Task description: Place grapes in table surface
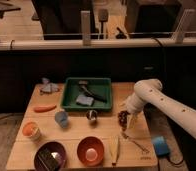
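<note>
Dark reddish-brown bumpy grapes sat at the white arm's gripper, low over the light tan plank table surface, right of the green rectangular tray. Fingers open at the bunch.

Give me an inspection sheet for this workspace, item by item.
Surface: tan wooden table, crowded.
Job's things: grapes at the gripper, right of centre, low over the wood.
Clutter: green tray holding tools; carrot; blue cup; orange cup; orange bowl; dark bowl; blue box.
Grippers: gripper right of the tray, at the grapes.
Cables: a dark one behind the arm.
Surroundings: dark counter with rail behind.
</note>
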Controlling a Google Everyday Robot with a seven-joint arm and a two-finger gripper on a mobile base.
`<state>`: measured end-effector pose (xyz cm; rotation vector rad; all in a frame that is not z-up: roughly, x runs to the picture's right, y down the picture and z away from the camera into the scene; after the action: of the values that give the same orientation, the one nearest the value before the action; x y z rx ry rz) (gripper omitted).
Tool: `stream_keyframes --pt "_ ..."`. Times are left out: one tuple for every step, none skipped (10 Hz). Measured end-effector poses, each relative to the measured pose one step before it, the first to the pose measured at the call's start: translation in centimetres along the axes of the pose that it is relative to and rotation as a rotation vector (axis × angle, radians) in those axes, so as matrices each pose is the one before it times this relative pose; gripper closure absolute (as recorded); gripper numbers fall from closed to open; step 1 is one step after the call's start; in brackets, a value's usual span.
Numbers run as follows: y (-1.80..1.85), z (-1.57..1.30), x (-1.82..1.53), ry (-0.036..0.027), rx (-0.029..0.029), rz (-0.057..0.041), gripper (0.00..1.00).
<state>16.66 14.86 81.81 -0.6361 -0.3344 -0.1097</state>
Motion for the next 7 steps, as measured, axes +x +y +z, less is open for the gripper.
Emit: stream_keyframes --pt "0.222 -0.43 -0.196 0.00974 -0.00211 -0.02639 0.2" --pt "0.124 -0.195 -0.124 0.00621 -0.00064 -0.01263 0.2" --pt "-0.028 -0.015 -0.019 0.00068 0.0003 -0.00085 0.2" --pt "-0.041 0.019 -0.072 -0.00034 -0.00018 -0.00123 0.2" --pt "0.011 0.002 0.018 0.00007 -0.00001 0.00025 0.2" --pt "-0.001 -0.015 0.002 -0.0001 0.00034 0.00018 0.2" --pt "-0.015 0.014 -0.03 -0.00022 -0.00015 -0.00046 0.2"
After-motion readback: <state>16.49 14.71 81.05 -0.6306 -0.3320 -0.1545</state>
